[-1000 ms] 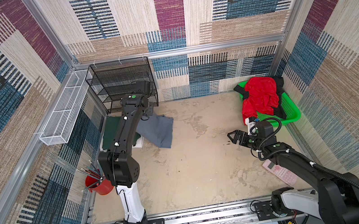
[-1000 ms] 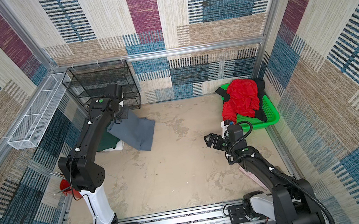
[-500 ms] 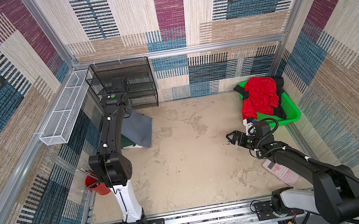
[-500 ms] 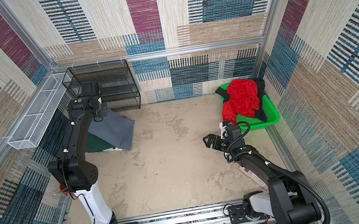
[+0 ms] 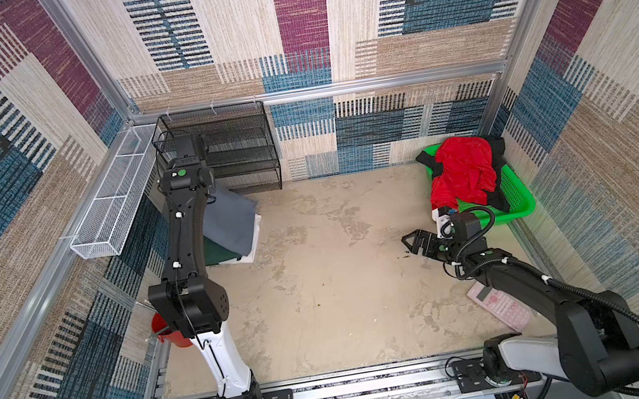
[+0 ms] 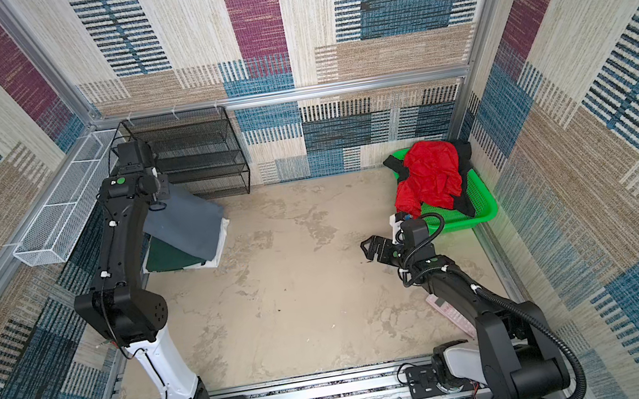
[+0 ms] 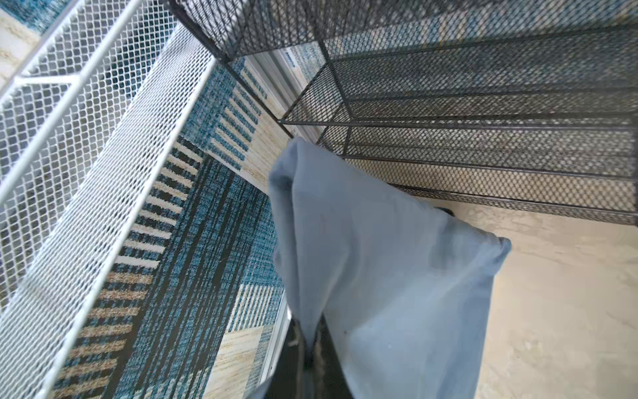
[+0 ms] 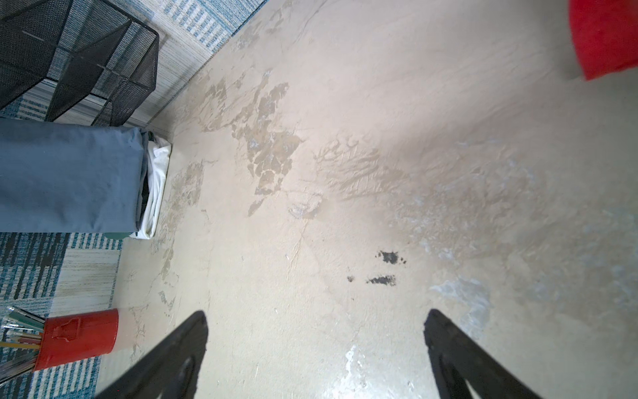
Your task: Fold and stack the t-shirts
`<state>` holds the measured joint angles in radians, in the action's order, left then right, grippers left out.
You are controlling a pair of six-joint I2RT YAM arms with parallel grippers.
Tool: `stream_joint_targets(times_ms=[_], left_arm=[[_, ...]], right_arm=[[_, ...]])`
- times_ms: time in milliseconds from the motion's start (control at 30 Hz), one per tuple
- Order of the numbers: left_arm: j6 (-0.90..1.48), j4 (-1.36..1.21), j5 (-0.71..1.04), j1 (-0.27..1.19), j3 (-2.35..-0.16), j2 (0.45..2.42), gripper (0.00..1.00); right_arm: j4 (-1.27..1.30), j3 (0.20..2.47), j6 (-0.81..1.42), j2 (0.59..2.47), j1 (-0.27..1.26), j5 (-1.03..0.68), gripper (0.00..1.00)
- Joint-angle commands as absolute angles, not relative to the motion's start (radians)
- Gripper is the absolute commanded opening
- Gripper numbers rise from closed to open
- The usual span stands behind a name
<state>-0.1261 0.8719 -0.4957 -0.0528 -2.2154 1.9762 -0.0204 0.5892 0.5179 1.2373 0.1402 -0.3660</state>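
Observation:
My left gripper (image 7: 309,355) is shut on an edge of the slate grey t-shirt (image 7: 379,276), high in the back-left corner. The grey t-shirt (image 5: 231,224) hangs from it and drapes over a folded dark green t-shirt (image 5: 220,253), which lies on a white t-shirt (image 5: 254,238); both top views show this stack. A bright red t-shirt (image 5: 463,173) lies crumpled on a black t-shirt (image 5: 495,144) in the green mesh basket (image 5: 519,199) at the back right. My right gripper (image 5: 413,242) hovers open and empty just in front of that basket, low over bare table (image 8: 316,331).
A black mesh shelf (image 5: 235,148) stands against the back wall beside my left wrist. A white wire basket (image 5: 113,206) hangs on the left wall. A red cup of pens (image 5: 168,333) stands front left. A pink calculator (image 5: 499,307) lies under my right arm.
My left arm has swung left and back with the grey t-shirt, carrying it from the open table over the green and white stack. The right gripper has hardly moved.

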Motion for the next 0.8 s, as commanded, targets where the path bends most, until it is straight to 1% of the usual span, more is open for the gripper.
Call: stream_joint_targets(times_ms=[0,33,67,100,133,167,233,267,533,633,767], left_arm=[[-0.112,0.841,-0.550,-0.060,-2.214,2.013,0.02],[-0.110,0.854,-0.563,-0.059,-2.220,2.031,0.28],[-0.095,0.875,-0.585,-0.060,-2.235,2.052,0.47],[-0.086,0.894,-0.606,-0.060,-2.247,2.070,0.60],[-0.074,0.910,-0.628,-0.058,-2.259,2.083,0.69],[-0.063,0.921,-0.645,-0.058,-2.264,2.089,0.82],[-0.059,0.917,-0.644,-0.058,-2.256,2.085,0.97],[-0.060,0.907,-0.636,-0.055,-2.244,2.076,1.00],[-0.017,0.835,-0.603,-0.018,-2.084,1.949,1.00],[0.045,0.813,-0.575,0.002,-1.971,1.873,1.00],[0.122,0.727,-0.545,0.052,-1.739,1.725,1.00]], right_arm=[[-0.006,0.600,0.511,1.241,0.141,-0.374,0.98],[-0.008,0.599,0.512,1.240,0.141,-0.373,0.99],[-0.010,0.603,0.511,1.240,0.141,-0.372,0.98],[-0.013,0.604,0.509,1.240,0.141,-0.371,0.99],[-0.016,0.605,0.510,1.239,0.141,-0.371,0.99],[-0.020,0.607,0.510,1.236,0.142,-0.372,0.99],[-0.021,0.608,0.509,1.233,0.141,-0.375,0.99],[-0.021,0.609,0.510,1.230,0.141,-0.377,0.99],[-0.030,0.616,0.500,1.230,0.141,-0.353,0.99],[-0.039,0.617,0.493,1.229,0.141,-0.333,0.98],[-0.057,0.609,0.473,1.192,0.141,-0.263,0.99]])
